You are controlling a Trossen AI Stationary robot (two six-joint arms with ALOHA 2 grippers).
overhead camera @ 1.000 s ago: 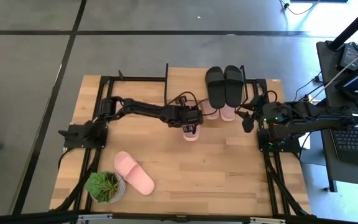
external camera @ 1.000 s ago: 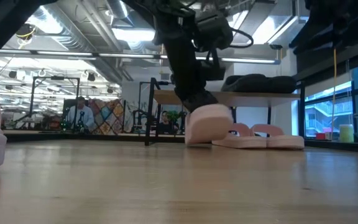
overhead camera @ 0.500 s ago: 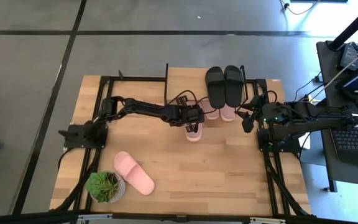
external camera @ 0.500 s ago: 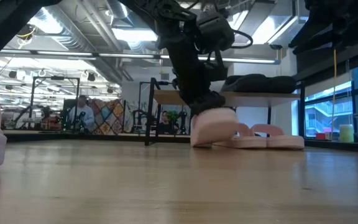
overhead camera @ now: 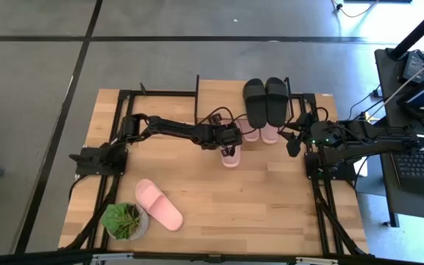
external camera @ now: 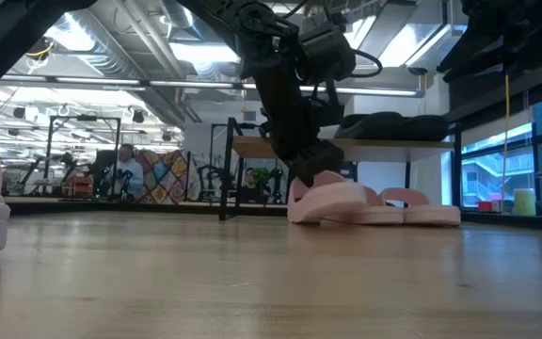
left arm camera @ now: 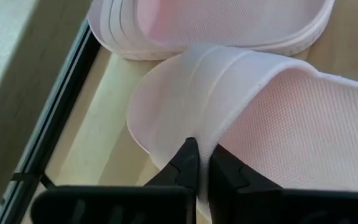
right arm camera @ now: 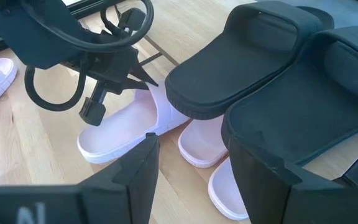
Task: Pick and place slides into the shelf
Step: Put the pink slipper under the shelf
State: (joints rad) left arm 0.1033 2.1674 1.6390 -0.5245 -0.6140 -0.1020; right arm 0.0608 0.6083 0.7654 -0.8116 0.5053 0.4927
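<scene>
Left gripper [left arm camera: 199,163] pinches a pale pink slide [left arm camera: 278,118] — wide ribbed strap, textured footbed.

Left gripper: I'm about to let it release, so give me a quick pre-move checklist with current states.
1. Left gripper shut on the pink slide strap: ok.
2. Slide down on the table: not ok, sole tilted in the low view.
3. Slide fully under the shelf: not ok, heel sticks out.
4. Lined up beside the two pink slides already under: cannot tell.
5. Right gripper open, clear to the side: ok.
</scene>
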